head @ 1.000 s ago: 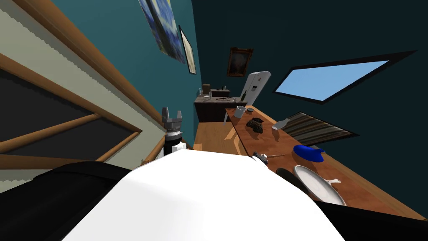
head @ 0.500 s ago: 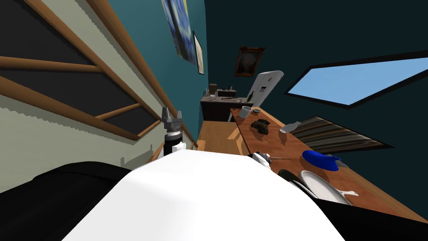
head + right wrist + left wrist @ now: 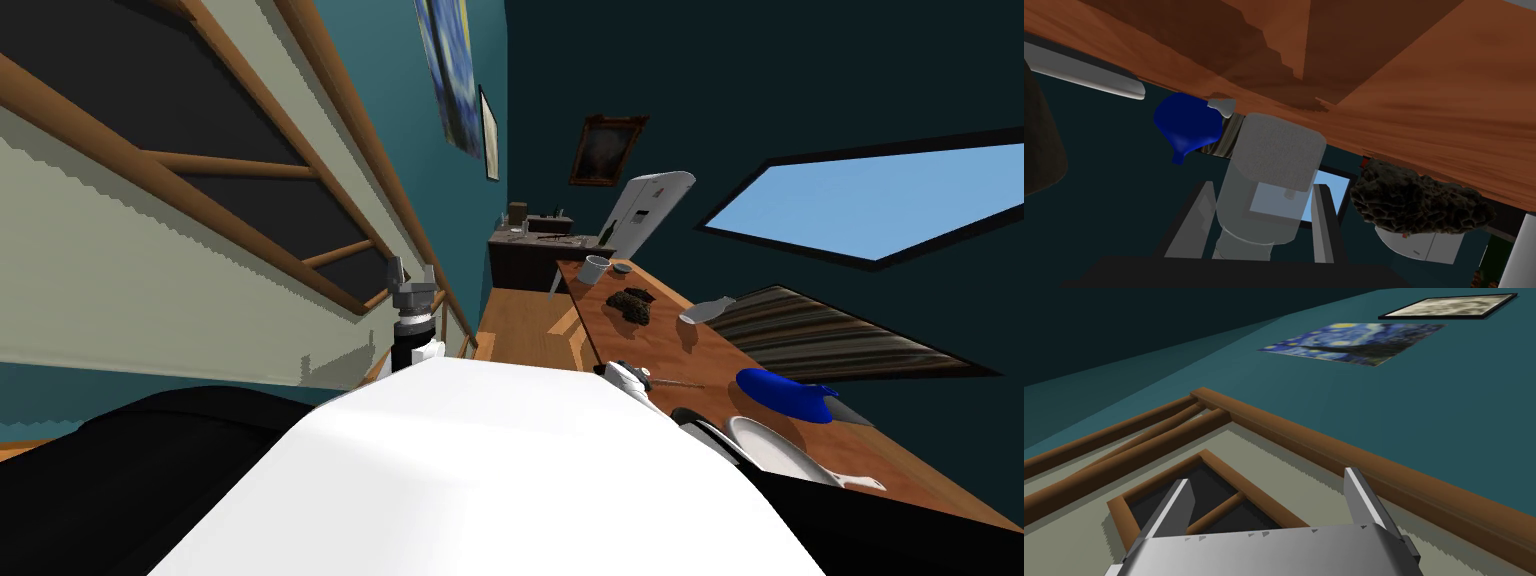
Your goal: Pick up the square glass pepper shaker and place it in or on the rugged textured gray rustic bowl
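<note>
While the right hand (image 3: 1264, 186) grips its sides, pepper shaker (image 3: 1274, 150): clear square body, grey base, held close to the wooden bench (image 3: 1424, 100). Dark rugged bowl (image 3: 1419, 205) near; blue vessel (image 3: 1186, 122) beyond. Left hand (image 3: 411, 272) raised, fingers apart.

The pepper shaker (image 3: 1274, 160) has its neck end hidden behind the right gripper (image 3: 1264, 186).
</note>
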Motion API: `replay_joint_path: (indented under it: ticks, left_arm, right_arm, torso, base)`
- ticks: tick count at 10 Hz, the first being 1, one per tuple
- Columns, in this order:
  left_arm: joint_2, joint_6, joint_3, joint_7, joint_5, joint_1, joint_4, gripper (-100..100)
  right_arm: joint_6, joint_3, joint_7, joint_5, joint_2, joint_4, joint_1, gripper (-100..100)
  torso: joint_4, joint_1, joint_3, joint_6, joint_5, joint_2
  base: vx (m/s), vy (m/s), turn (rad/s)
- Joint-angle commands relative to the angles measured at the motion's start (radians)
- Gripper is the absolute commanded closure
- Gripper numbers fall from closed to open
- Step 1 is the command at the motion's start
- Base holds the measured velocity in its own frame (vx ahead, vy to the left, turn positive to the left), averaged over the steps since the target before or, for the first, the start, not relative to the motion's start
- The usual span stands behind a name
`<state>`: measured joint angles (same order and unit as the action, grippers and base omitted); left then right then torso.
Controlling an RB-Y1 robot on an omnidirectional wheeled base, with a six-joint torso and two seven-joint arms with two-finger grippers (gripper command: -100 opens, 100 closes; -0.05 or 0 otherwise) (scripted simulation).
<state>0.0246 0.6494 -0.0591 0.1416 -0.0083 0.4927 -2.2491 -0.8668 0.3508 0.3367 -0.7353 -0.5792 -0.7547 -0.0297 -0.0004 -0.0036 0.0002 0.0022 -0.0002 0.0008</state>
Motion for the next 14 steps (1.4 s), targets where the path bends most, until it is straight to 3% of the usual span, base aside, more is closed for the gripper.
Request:
replay_joint_path:
  ticks: [1, 3, 4, 5, 6, 7, 8, 9, 10, 11, 12, 13, 14]
  left_arm:
    - [0.000, 0.000, 0.000, 0.000, 0.000, 0.000, 0.000, 0]
    - [0.000, 0.000, 0.000, 0.000, 0.000, 0.000, 0.000, 0]
    - [0.000, 0.000, 0.000, 0.000, 0.000, 0.000, 0.000, 0]
    - [0.000, 0.000, 0.000, 0.000, 0.000, 0.000, 0.000, 0]
    - [0.000, 0.000, 0.000, 0.000, 0.000, 0.001, 0.000, 0]
    - [0.000, 0.000, 0.000, 0.000, 0.000, 0.000, 0.000, 0]
    - [0.000, 0.000, 0.000, 0.000, 0.000, 0.001, 0.000, 0]
    - [0.000, 0.000, 0.000, 0.000, 0.000, 0.000, 0.000, 0]
    - [0.000, 0.000, 0.000, 0.000, 0.000, 0.001, 0.000, 0]
    - [0.000, 0.000, 0.000, 0.000, 0.000, 0.000, 0.000, 0]
    - [0.000, 0.000, 0.000, 0.000, 0.000, 0.000, 0.000, 0]
    - [0.000, 0.000, 0.000, 0.000, 0.000, 0.000, 0.000, 0]
    - [0.000, 0.000, 0.000, 0.000, 0.000, 0.000, 0.000, 0]
  right_arm:
    - [0.000, 0.000, 0.000, 0.000, 0.000, 0.000, 0.000, 100]
    - [-0.001, 0.000, 0.000, 0.000, 0.000, 0.000, 0.000, 100]
    - [-0.001, 0.000, 0.000, 0.000, 0.000, 0.001, 0.001, 0]
    - [0.027, -0.020, -0.006, -0.050, 0.017, -0.046, 0.047, 100]
    - [0.027, -0.020, -0.006, -0.050, 0.017, -0.046, 0.047, 100]
    - [0.056, -0.043, -0.013, -0.089, 0.038, -0.095, 0.093, 100]
    - [0.056, -0.043, -0.013, -0.117, 0.038, -0.113, 0.108, 100]
    - [0.085, -0.066, -0.020, -0.152, 0.059, -0.140, 0.145, 100]
    - [0.085, -0.066, -0.020, -0.187, 0.059, -0.162, 0.167, 100]
    - [0.085, -0.066, -0.020, -0.187, 0.059, -0.181, 0.168, 100]
    - [0.113, -0.088, -0.027, -0.226, 0.079, -0.225, 0.217, 100]
    - [0.113, -0.088, -0.027, -0.255, 0.079, -0.248, 0.229, 100]
    - [0.142, -0.111, -0.033, -0.286, 0.100, -0.283, 0.271, 100]
  torso:
    - [0.000, 0.000, 0.000, 0.000, 0.000, 0.000]
    - [0.000, 0.000, 0.000, 0.000, 0.000, -0.001]
    - [0.000, 0.000, 0.000, 0.000, 0.000, -0.001]
    - [0.000, 0.000, 0.000, 0.000, 0.000, -0.001]
    - [-0.002, -0.002, -0.003, 0.002, 0.000, -0.006]
    - [-0.002, -0.002, -0.005, 0.001, -0.001, -0.009]
    - [-0.003, -0.002, -0.007, 0.001, -0.001, -0.012]
    - [-0.003, -0.005, -0.007, -0.002, -0.003, -0.012]
    - [-0.004, -0.010, -0.009, 0.001, -0.005, -0.015]
    - [-0.005, -0.011, -0.009, -0.001, -0.006, -0.014]
    - [-0.004, -0.011, -0.007, -0.003, -0.006, -0.011]
    - [-0.005, -0.011, -0.008, 0.001, -0.007, -0.011]
    - [-0.005, -0.012, -0.008, 0.000, -0.007, -0.012]
  base:
    - [0.000, 0.000, 0.000]
    - [0.000, 0.000, 0.000]
    - [0.000, 0.000, 0.000]
    - [0.128, -0.026, -0.338]
    - [0.152, -0.019, -0.287]
    - [0.199, -0.018, -0.341]
    - [0.154, -0.024, -0.183]
    - [0.189, -0.059, -0.404]
    - [0.159, -0.019, -0.166]
    - [0.053, -0.001, 0.025]
    - [0.113, -0.013, -0.291]
    - [0.124, -0.005, -0.222]
    - [0.189, -0.009, -0.381]
